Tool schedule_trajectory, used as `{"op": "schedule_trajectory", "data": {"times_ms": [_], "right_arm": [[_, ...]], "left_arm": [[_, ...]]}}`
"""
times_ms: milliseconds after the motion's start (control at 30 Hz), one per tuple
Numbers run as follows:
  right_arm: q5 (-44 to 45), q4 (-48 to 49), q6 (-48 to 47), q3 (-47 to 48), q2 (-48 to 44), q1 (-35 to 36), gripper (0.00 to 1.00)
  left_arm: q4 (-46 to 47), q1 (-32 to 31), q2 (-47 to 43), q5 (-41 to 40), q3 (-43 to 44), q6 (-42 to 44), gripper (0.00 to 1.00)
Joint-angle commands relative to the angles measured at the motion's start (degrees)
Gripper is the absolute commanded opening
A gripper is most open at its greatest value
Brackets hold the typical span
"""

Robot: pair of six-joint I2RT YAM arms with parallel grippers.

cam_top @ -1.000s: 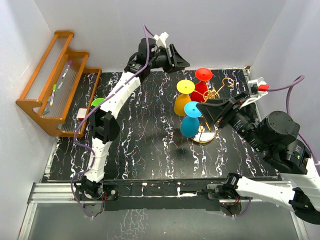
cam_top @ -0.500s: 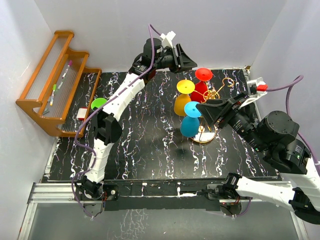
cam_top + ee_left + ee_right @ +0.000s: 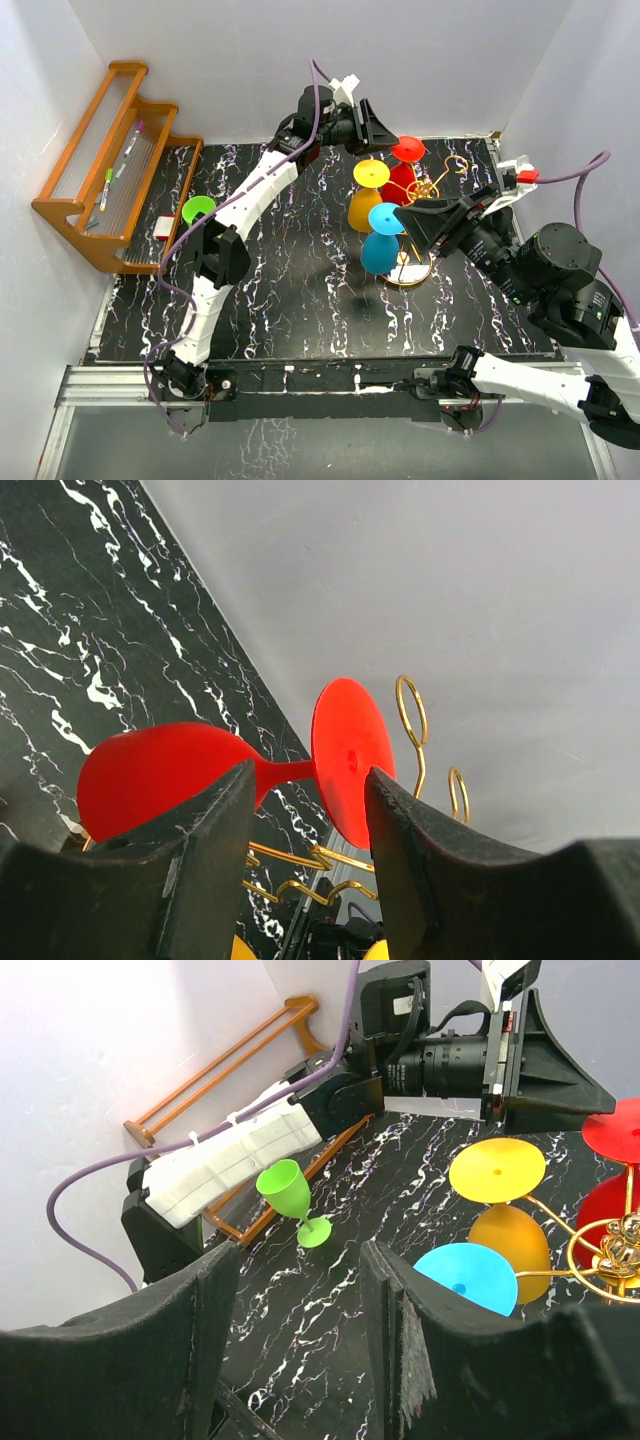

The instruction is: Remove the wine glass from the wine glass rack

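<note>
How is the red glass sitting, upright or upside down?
Upside down: the red glass hangs on the gold wire rack, its flat round foot on top and its bowl below.

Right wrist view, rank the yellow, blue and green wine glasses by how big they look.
1. yellow wine glass, with foot and bowl both showing.
Unranked: blue wine glass and green wine glass look about alike. Only the blue one's foot shows, and the green one stands farther off, so I won't order them.

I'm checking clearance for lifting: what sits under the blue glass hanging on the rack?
Part of the rack's round gold base shows beside the blue glass, on the black marbled table; the glass's own bowl covers whatever lies directly beneath.
</note>
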Motion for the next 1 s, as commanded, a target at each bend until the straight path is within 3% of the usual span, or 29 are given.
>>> {"op": "schedule_trajectory", "data": {"times_ms": [0,233,733,967], "right_arm": [[0.4,2.3,-0.6,0.8,-0.9,-0.3,0.53],[0.8,2.3,-0.7,0.2,-1.2,-0.3,0.53],[1.9,2.7,-0.6,-0.4,-2.0,-0.3,0.53],[1.9,3.0,-0.4,-0.4,-2.2,-0.3,0.53]], "left_arm": [[1.9,-0.8,-1.1,0.5,0.4,0.3,0.45],[1.5,-1.3,-0.8,0.6,0.3,0.7,0.41],[0.2,-1.6,-1.1,1.2,0.3,1.5,0.1],[-1.3,-1.6,-2.5,-0.5,0.2,2.7,0.05]]}}
